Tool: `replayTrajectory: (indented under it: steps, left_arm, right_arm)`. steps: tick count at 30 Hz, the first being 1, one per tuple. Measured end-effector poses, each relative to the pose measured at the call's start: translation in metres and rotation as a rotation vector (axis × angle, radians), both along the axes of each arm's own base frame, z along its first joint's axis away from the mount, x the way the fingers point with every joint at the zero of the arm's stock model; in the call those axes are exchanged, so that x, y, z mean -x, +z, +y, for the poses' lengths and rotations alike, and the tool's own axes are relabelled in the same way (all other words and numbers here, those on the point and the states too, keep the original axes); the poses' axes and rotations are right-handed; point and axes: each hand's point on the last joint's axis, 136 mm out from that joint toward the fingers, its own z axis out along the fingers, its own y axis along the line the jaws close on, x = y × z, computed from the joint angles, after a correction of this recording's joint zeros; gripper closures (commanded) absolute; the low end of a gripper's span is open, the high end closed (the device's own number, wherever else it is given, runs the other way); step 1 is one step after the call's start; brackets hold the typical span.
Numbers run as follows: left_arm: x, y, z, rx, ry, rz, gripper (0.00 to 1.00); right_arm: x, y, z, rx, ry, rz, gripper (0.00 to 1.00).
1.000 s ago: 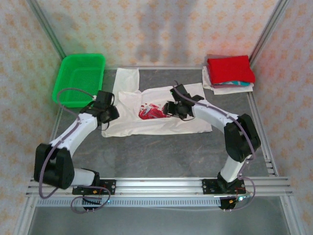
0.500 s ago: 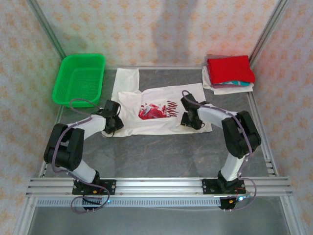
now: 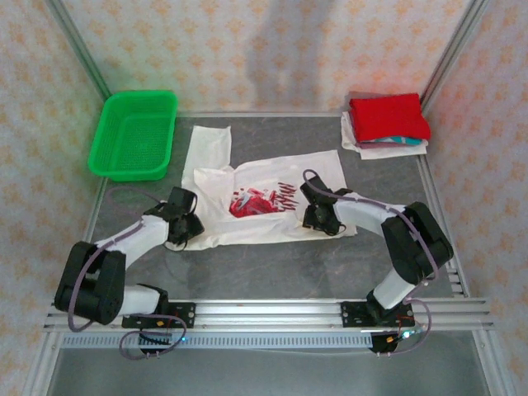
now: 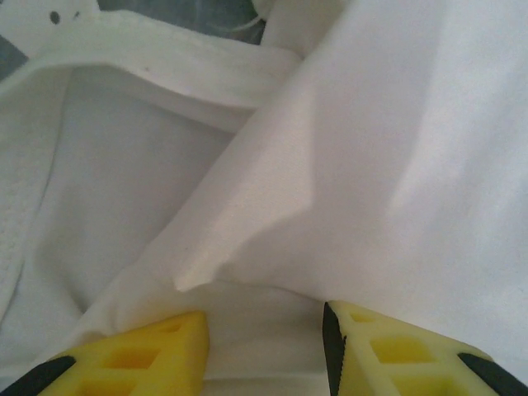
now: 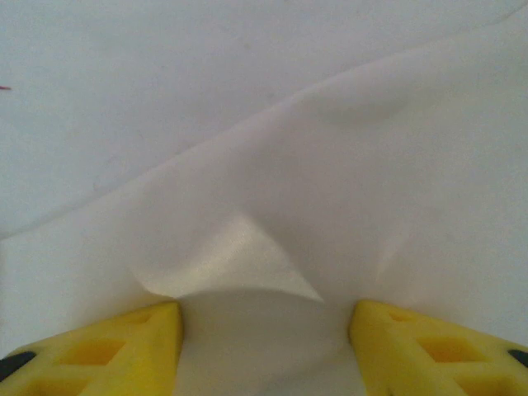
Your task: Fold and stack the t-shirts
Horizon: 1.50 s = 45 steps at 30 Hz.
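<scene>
Cream-white splatter-print t-shirt (image 3: pixel 272 216) spread on the table (image 3: pixel 272 268), left end effector (image 3: pixel 186 226) released at its near-left corner, right end effector (image 3: pixel 318 218) released by its right edge, red folded t-shirt (image 3: pixel 388 116) far right.

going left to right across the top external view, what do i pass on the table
green basket → left gripper → red chest graphic → right gripper → folded t-shirt stack

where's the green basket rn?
Top external view: the green basket sits at the far-left corner of the table, just left of the cream t-shirt spread mid-table.
</scene>
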Motion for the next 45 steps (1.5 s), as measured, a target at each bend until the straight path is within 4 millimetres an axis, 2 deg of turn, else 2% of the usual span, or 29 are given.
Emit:
replayTrajectory:
  steps: [3, 5, 8, 10, 12, 14, 16, 18, 19, 21, 23, 26, 28, 31, 35, 37, 38, 40, 45]
  left_arm:
    - [0.007, 0.013, 0.005, -0.027, 0.0, 0.028, 0.56]
    - [-0.011, 0.039, 0.005, -0.047, -0.012, -0.003, 0.56]
    - [-0.07, 0.105, 0.003, -0.066, -0.036, -0.15, 0.55]
    - [-0.116, 0.151, 0.001, -0.092, -0.056, -0.259, 0.54]
    - [-0.164, 0.19, -0.001, -0.134, -0.075, -0.34, 0.47]
    - [-0.21, 0.214, -0.001, -0.184, -0.084, -0.386, 0.45]
    - [-0.255, 0.222, -0.005, -0.224, -0.097, -0.407, 0.45]
    - [-0.297, 0.212, -0.012, -0.24, -0.124, -0.405, 0.45]
    - [-0.313, 0.201, -0.016, -0.245, -0.133, -0.393, 0.45]
    - [-0.338, 0.167, -0.025, -0.249, -0.162, -0.344, 0.45]
    - [-0.346, 0.127, -0.035, -0.247, -0.189, -0.275, 0.45]
    - [-0.337, 0.075, -0.05, -0.239, -0.233, -0.162, 0.45]
    - [-0.327, 0.055, -0.057, -0.234, -0.254, -0.113, 0.45]
    - [-0.324, 0.053, -0.064, -0.223, -0.271, -0.106, 0.45]
    - [-0.331, 0.064, -0.065, -0.211, -0.268, -0.138, 0.45]
    - [-0.331, 0.063, -0.064, -0.21, -0.267, -0.139, 0.45]
    - [-0.33, 0.059, -0.064, -0.21, -0.268, -0.133, 0.45]
    - [-0.323, 0.047, -0.063, -0.211, -0.271, -0.108, 0.45]
    - [-0.285, 0.015, -0.06, -0.201, -0.281, -0.012, 0.45]
  right_arm:
    - [0.004, 0.006, 0.002, -0.006, -0.013, 0.036, 0.36]
    - [0.003, 0.017, 0.004, -0.008, -0.021, 0.051, 0.34]
    - [-0.023, 0.053, 0.018, -0.056, -0.021, -0.029, 0.32]
    - [-0.051, 0.087, 0.028, -0.109, -0.018, -0.118, 0.32]
    - [-0.085, 0.122, 0.032, -0.16, -0.021, -0.213, 0.32]
    - [-0.118, 0.146, 0.031, -0.176, -0.021, -0.287, 0.32]
    - [-0.149, 0.156, 0.028, -0.171, -0.021, -0.336, 0.34]
    - [-0.173, 0.15, 0.022, -0.154, -0.023, -0.346, 0.35]
    - [-0.18, 0.143, 0.019, -0.144, -0.023, -0.338, 0.36]
    - [-0.193, 0.12, 0.011, -0.117, -0.031, -0.301, 0.37]
    - [-0.2, 0.097, 0.003, -0.092, -0.035, -0.252, 0.38]
    - [-0.204, 0.067, -0.004, -0.06, -0.034, -0.189, 0.38]
    - [-0.202, 0.054, -0.005, -0.047, -0.027, -0.156, 0.38]
    - [-0.199, 0.042, -0.005, -0.037, -0.023, -0.128, 0.38]
    - [-0.191, 0.027, -0.011, -0.029, -0.038, -0.098, 0.39]
    - [-0.184, 0.014, -0.016, -0.024, -0.052, -0.076, 0.39]
    - [-0.179, 0.007, -0.02, -0.015, -0.062, -0.06, 0.39]
    - [-0.179, 0.01, -0.023, -0.025, -0.079, -0.085, 0.39]
    - [-0.161, 0.008, -0.034, -0.025, -0.12, -0.083, 0.39]
